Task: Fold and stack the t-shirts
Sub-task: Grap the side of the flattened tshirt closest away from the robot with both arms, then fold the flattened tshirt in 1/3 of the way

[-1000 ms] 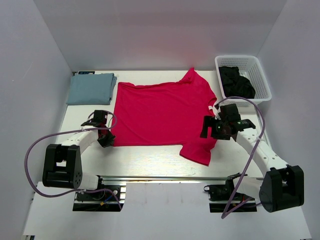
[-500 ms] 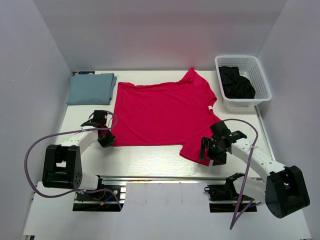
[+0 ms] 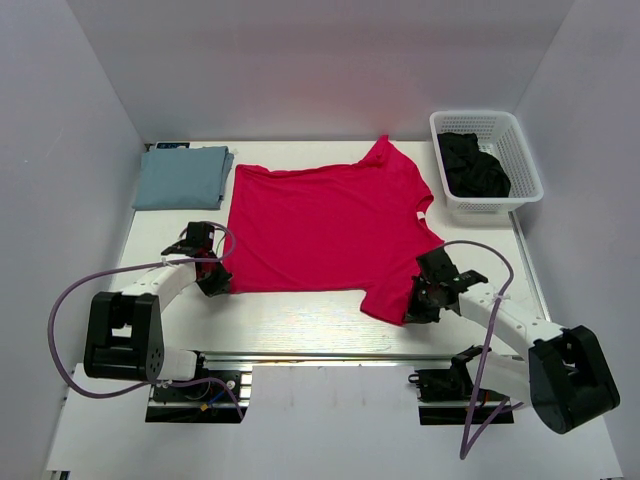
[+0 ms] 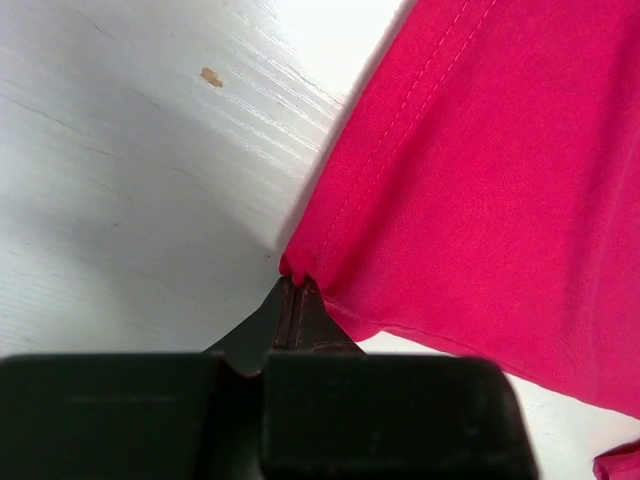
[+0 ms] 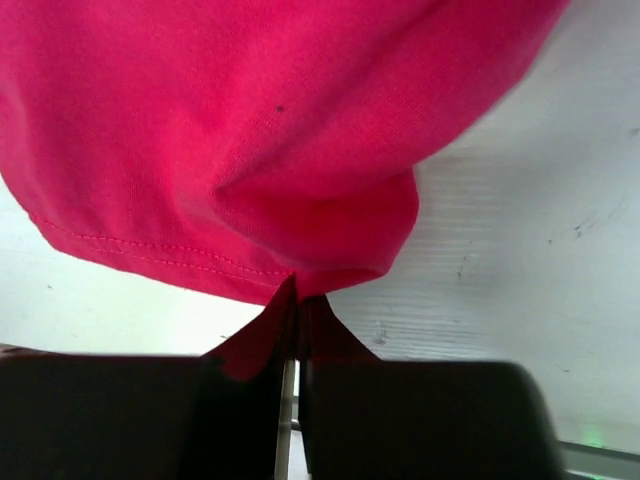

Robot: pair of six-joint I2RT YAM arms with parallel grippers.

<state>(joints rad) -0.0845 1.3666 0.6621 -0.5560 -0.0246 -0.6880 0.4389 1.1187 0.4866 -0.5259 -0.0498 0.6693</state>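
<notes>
A crimson red t-shirt [image 3: 325, 225] lies spread flat across the middle of the white table. My left gripper [image 3: 218, 283] is shut on its near left hem corner [image 4: 297, 268]. On the near right, my right gripper [image 3: 413, 312] is shut on the edge of the sleeve [image 5: 300, 275] that sticks out toward me. A pale blue-grey t-shirt [image 3: 182, 177] lies folded at the far left of the table, away from both grippers.
A white lattice basket [image 3: 520, 150] stands at the far right corner with dark cloth [image 3: 473, 166] inside. The table's near edge [image 3: 320, 352] runs just behind both arm bases. Grey walls close in the left, right and back.
My right gripper came down and toward me from beside the sleeve, then shut on the sleeve's near edge. The left gripper kept its hold on the hem corner and stayed put.
</notes>
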